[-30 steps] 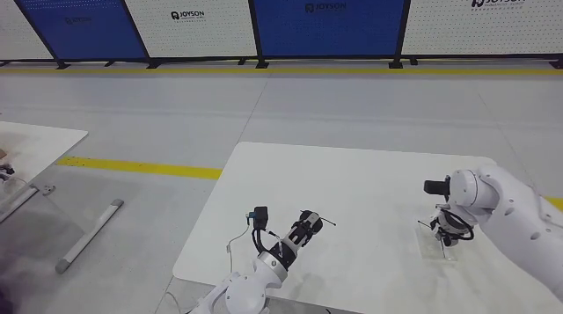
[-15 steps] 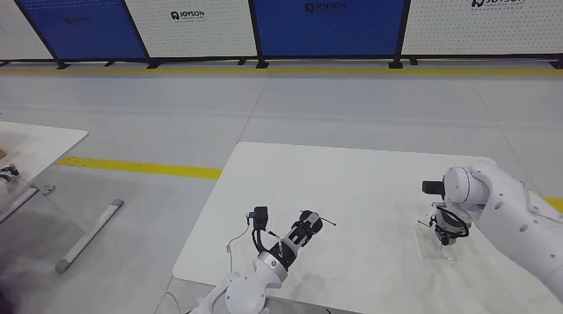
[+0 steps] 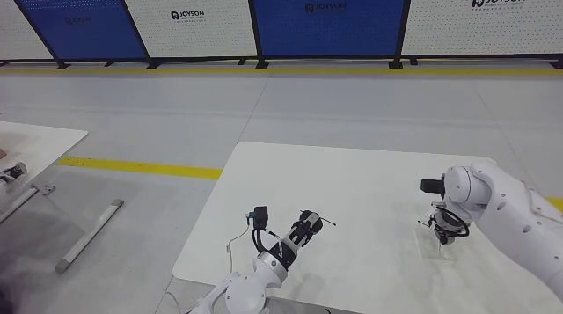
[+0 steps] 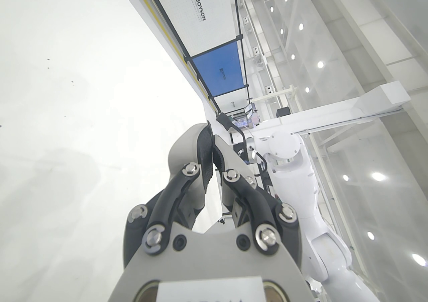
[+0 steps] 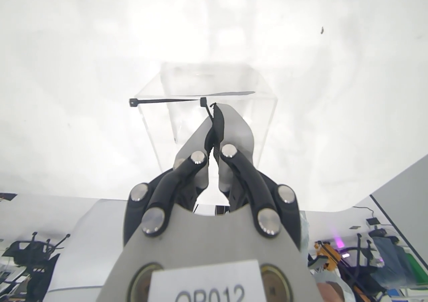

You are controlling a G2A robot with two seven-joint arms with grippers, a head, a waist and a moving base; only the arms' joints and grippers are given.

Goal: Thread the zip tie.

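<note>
A black zip tie (image 5: 167, 100) lies across the top of a clear box (image 5: 157, 129), head at one end, thin tip at the other. My right gripper (image 5: 214, 109) is shut on a second short black strip whose head (image 5: 203, 102) sits right on the lying tie; whether one passes through the other I cannot tell. In the top view the right gripper (image 3: 442, 226) hangs over the clear box (image 3: 435, 249) near the table's right side. My left gripper (image 4: 210, 131) is shut, low over the table's left-middle part; a thin dark sliver (image 3: 327, 222) sticks out past its tip.
The white table (image 3: 352, 182) is bare between the two arms. A second white table (image 3: 35, 142) stands off to the left across the grey floor. Blue and white panels (image 3: 325, 6) line the back of the room.
The right arm has shifted slightly left over the clear box. The left arm has not moved.
</note>
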